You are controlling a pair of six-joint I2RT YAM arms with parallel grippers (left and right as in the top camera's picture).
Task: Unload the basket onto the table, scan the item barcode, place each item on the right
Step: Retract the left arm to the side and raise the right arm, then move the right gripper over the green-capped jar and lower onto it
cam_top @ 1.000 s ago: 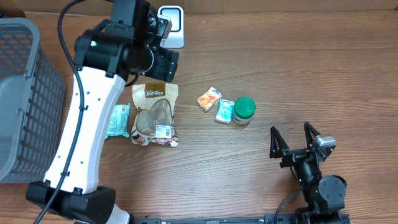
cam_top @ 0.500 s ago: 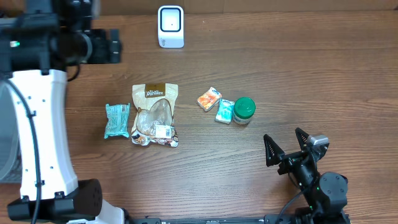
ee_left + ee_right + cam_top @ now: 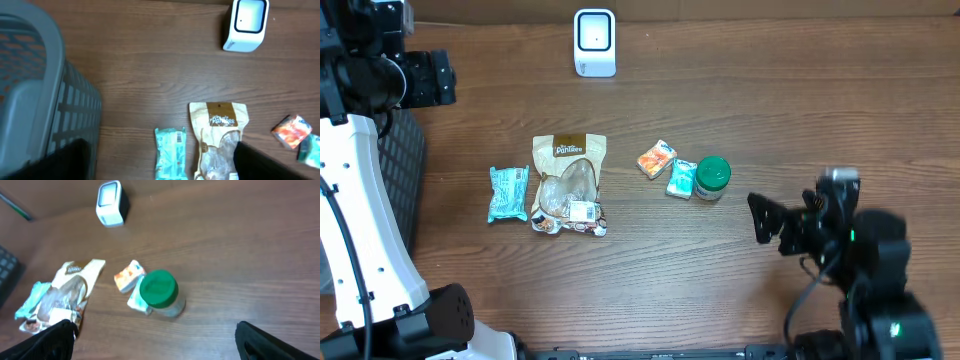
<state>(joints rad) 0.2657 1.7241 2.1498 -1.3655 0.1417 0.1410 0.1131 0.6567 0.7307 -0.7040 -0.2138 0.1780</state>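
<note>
The white barcode scanner [image 3: 594, 42] stands at the table's far edge and also shows in the left wrist view [image 3: 246, 24]. Several items lie mid-table: a teal packet [image 3: 507, 193] with its barcode facing up [image 3: 170, 157], a tan pouch [image 3: 569, 185], an orange packet [image 3: 657, 159], a small teal packet [image 3: 681, 178] and a green-lidded jar [image 3: 712, 177]. My left gripper [image 3: 160, 146] hangs open high above the table's left side, holding nothing. To the right of the jar [image 3: 160, 292], my right gripper [image 3: 155, 326] stands open and empty, pointing toward it.
A grey mesh basket [image 3: 30, 100] stands at the left edge, partly under the left arm [image 3: 360, 200]. The brown wooden table [image 3: 800, 110] is bare at the right and along the front.
The left arm swung left, away from above the pouch and scanner toward the basket, and its jaws widened. The right arm rose and turned toward the jar.
</note>
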